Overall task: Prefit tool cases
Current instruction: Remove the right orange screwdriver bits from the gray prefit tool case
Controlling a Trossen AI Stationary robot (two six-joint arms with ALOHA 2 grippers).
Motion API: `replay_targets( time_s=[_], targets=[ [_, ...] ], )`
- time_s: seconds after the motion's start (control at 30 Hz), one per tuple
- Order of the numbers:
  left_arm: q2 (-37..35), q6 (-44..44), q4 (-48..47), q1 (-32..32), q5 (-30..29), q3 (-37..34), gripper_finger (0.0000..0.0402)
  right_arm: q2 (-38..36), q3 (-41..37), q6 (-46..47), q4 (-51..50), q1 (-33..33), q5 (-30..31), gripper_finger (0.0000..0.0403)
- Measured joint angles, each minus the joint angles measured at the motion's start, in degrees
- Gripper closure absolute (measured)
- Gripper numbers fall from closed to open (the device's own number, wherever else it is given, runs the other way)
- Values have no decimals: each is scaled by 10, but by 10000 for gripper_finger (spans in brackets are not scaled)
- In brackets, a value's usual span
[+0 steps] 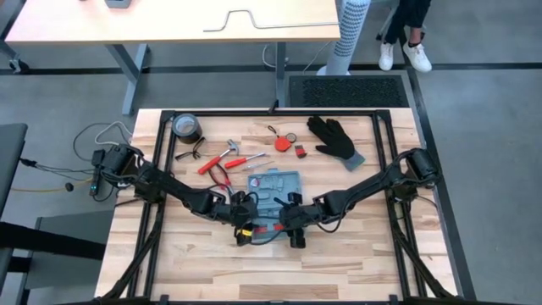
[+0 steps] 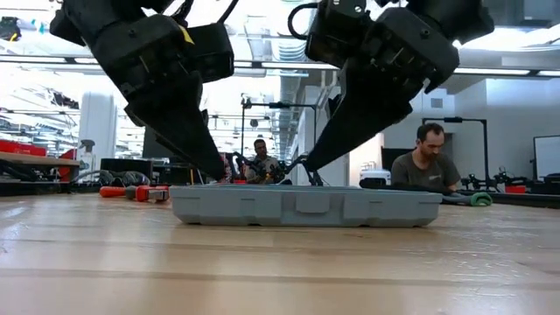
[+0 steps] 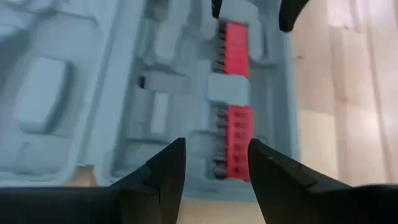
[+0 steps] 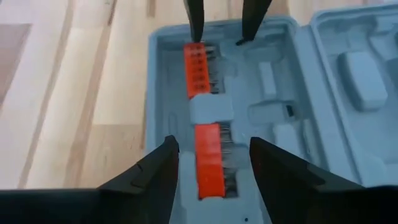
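Tool case (image 1: 275,190) lies open and flat on the counter (image 1: 356,254), mid-counter, both hands low over its near side. Looks like thin moulded plastic: light, fairly stiff, smooth, so I'd expect it to slide on the wood rather than resist, and the open half to flex if pushed at the centre. Best purchase is probably the outer rim or the corners, not the recess walls. Inside, two red bit holders (image 4: 202,112) sit in line in a long recess, a grey clip between them. Left hand (image 3: 216,160) is spread moderately wide and empty, the nearer red holder directly ahead between its fingertips, case wall just below them. Right hand (image 4: 213,162) faces it from the opposite end of the same strip, likewise spread and empty, straddling its nearer holder. In the low view both hands come down to the case's top edge; I can't tell whether they touch it.
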Motion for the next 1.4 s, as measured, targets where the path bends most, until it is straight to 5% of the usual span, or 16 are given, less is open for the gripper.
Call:
replay_targets(
  time_s=[0.23, 0.63, 1.4],
  targets=[
    [4, 2, 3, 13, 9, 0, 238, 0, 0, 0, -2, -7, 12, 199],
    [121, 19, 87, 60, 108, 60, 240, 0, 0, 5, -17, -4, 13, 199],
    [116, 48, 65, 69, 105, 73, 242, 0, -1, 5, -57, 2, 6, 199]
  ],
)
